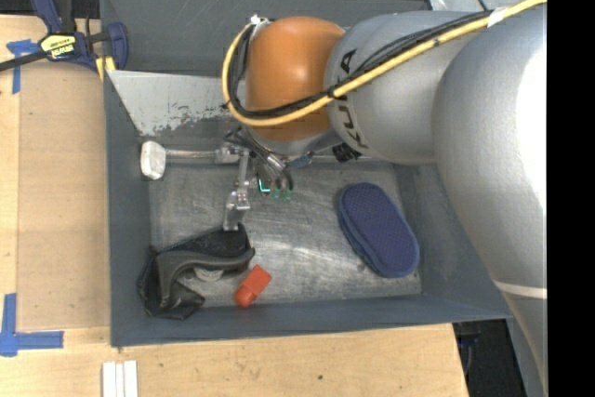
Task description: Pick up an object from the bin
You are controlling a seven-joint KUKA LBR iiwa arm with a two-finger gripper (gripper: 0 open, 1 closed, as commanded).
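Orange wrist cover (284, 74) topmost | gripper (237, 211) — open or shut, cannot tell | beside black crumpled cloth (191, 272)

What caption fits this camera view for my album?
Gripper low in grey bin, beside black crumpled item and blue oval pad.

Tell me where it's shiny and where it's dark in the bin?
Camera view: light glints off the robot's orange cover and streaks pale across the middle of the bin floor; the left part of the back wall is brightest; shadow sits beneath the arm, near the gripper.
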